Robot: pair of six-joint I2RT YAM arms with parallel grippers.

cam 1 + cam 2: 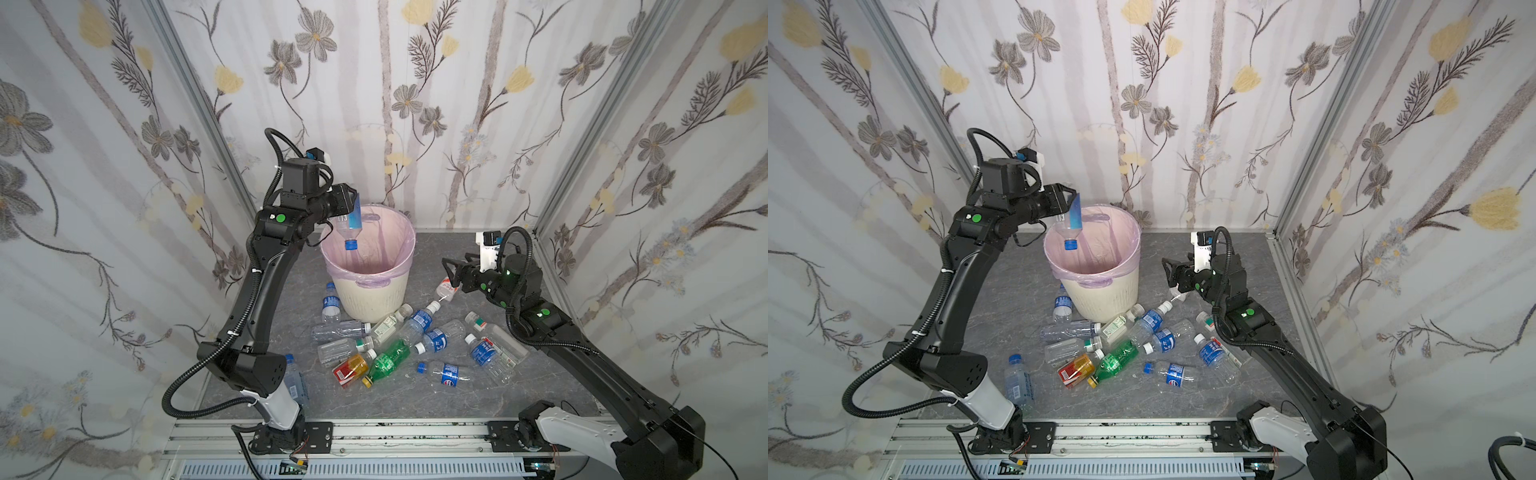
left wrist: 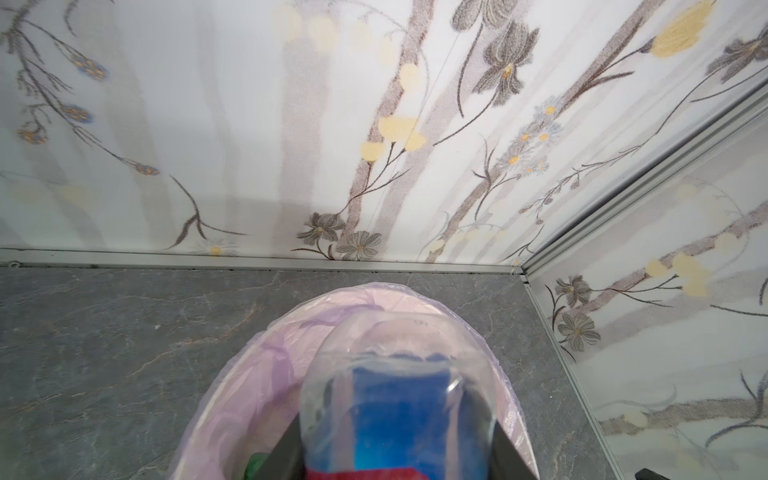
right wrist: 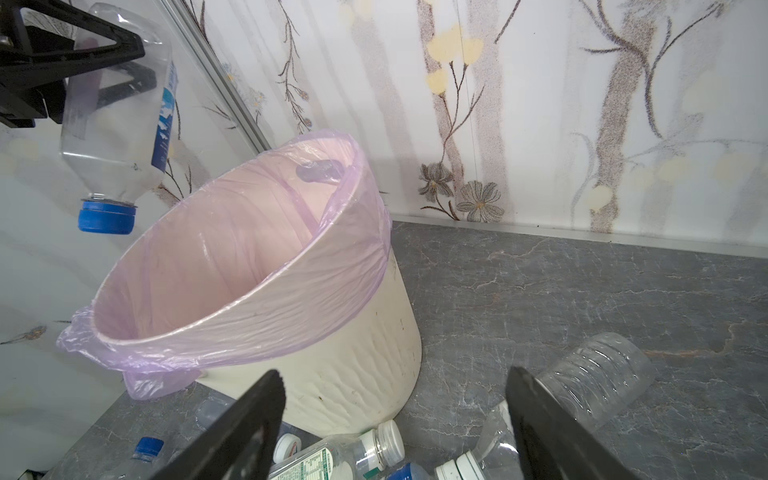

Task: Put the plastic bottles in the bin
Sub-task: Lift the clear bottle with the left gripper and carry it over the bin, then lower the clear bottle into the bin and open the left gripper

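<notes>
The bin (image 1: 374,299) (image 1: 1108,297), cream with a pink-lilac liner, stands at the back middle of the grey table. My left gripper (image 1: 353,203) (image 1: 1073,203) (image 2: 399,449) is shut on a clear blue-labelled bottle (image 1: 349,228) (image 1: 1070,228) (image 2: 395,395) (image 3: 116,137), which hangs cap down over the bin's left rim. Something green (image 2: 255,463) shows inside the bin (image 2: 232,374). Several plastic bottles (image 1: 399,345) (image 1: 1125,345) lie in front of the bin, among them a green one (image 1: 388,359) and an amber one (image 1: 352,368). My right gripper (image 1: 449,271) (image 1: 1168,272) (image 3: 395,374) hovers open and empty right of the bin (image 3: 353,374), above a clear white-capped bottle (image 1: 445,291).
Flowered walls close in the table at the back and on both sides, with the back wall just behind the bin. One bottle (image 1: 296,380) lies beside the left arm's base. An aluminium rail (image 1: 395,432) runs along the front edge. A ribbed clear bottle (image 3: 598,374) lies by the right gripper's finger.
</notes>
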